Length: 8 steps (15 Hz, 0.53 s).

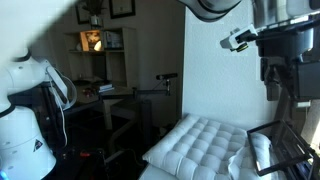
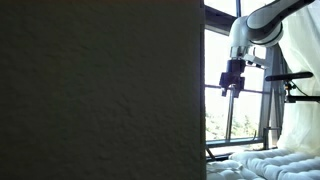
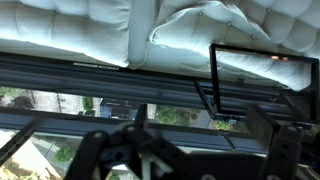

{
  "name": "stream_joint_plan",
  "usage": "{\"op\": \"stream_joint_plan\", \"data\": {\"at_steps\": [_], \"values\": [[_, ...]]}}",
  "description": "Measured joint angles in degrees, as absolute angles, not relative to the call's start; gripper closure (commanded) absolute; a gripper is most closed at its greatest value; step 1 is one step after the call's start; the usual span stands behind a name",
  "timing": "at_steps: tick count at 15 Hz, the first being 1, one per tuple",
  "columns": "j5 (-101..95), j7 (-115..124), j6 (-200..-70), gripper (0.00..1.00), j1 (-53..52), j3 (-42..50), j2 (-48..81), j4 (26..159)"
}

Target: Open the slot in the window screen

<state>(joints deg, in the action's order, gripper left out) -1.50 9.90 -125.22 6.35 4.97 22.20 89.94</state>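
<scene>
Scene: one robot arm reaches toward a bright window above a white quilted mattress [image 1: 200, 140].
Jaws: the gripper [image 2: 231, 88] hangs in front of the glass, pointing downward. It is only a dark silhouette, but the jaws are apart.
Window screen: the window screen [image 2: 255, 115] stands close behind the gripper in an exterior view.
Slot: not distinguishable; no separate opening or tab shows against the glare.
Frame rail: the frame rail [image 3: 90, 78] runs side to side across the wrist view, between the mattress and the jaws.
Key relation: the screen lies off to one side of the jaws, near but apparently not touching. The slot probably follows the rail's long axis.
</scene>
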Motion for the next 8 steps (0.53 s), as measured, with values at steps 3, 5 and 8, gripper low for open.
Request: {"op": "stream_joint_plan", "data": {"at_steps": [3, 5, 8], "values": [[-1.48, 8.23, -126.54, 0.00, 7.15, 5.35, 22.15, 91.92], [-1.45, 6.93, -127.95, 0.00, 7.70, 5.47, 21.90, 93.42], [-1.16, 4.11, -130.23, 0.00, 8.57, 5.61, 20.95, 95.97]]}}
